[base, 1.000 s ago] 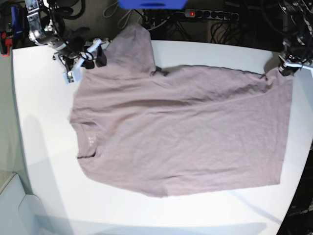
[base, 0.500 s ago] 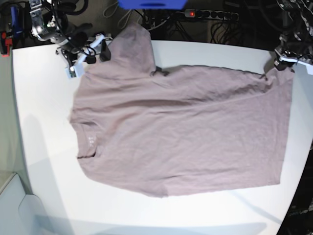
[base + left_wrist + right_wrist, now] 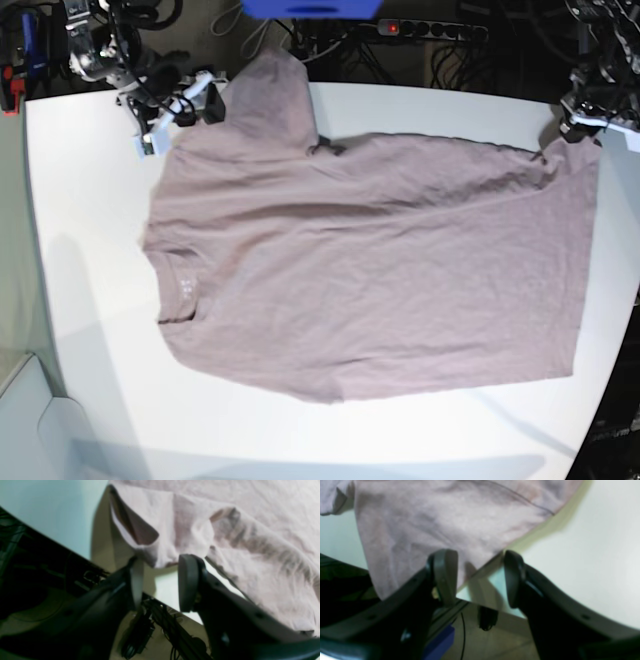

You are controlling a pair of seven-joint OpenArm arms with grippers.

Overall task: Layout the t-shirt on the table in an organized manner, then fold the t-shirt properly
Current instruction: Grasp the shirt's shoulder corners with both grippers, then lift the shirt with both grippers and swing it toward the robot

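T-shirt (image 3: pixel 370 265) spread flat across white bench (image 3: pixel 90 300), collar left, far sleeve overhanging far edge.

Left gripper (image 3: pixel 160 581) part open, empty, at bunched hem corner (image 3: pixel 150 552).

Right gripper (image 3: pixel 480 577) wide open, empty, by sleeve (image 3: pixel 420 530).

Risk: overhanging sleeve sliding off, or regrasp dragging cloth and undoing layout.

Wrist views show open jaws, turned-up hem; base view shows overall layout.

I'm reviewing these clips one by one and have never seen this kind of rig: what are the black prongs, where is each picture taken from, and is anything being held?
It is a robot with two arms. The base view looks down on a white table with a mauve t-shirt spread flat. The other two pictures come from cameras on the wrists; the black prongs are each gripper's fingers. The left gripper sits at the shirt's hem corner and the right gripper at a sleeve edge near the table's rim. Both stand open with a clear gap, and neither holds the cloth.
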